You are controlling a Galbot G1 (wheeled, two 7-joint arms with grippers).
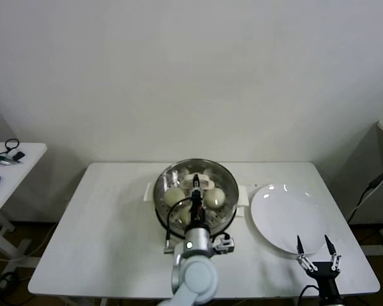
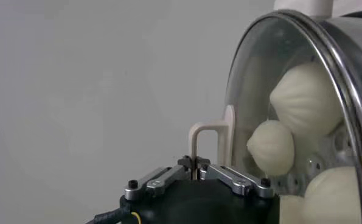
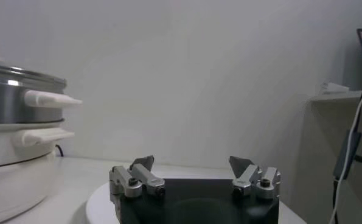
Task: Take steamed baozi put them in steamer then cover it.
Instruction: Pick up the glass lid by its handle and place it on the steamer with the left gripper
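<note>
Overhead head view, two low wrist views

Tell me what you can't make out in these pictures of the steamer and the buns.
- Bun count: in the head view the left gripper and the cover's handle hide part of the steamer; only some baozi show.
- Left wrist view: the cover is cut off by the picture's edges, so whether it sits fully seated is unclear.
- Right wrist view: the plate is mostly hidden behind the right gripper.
</note>
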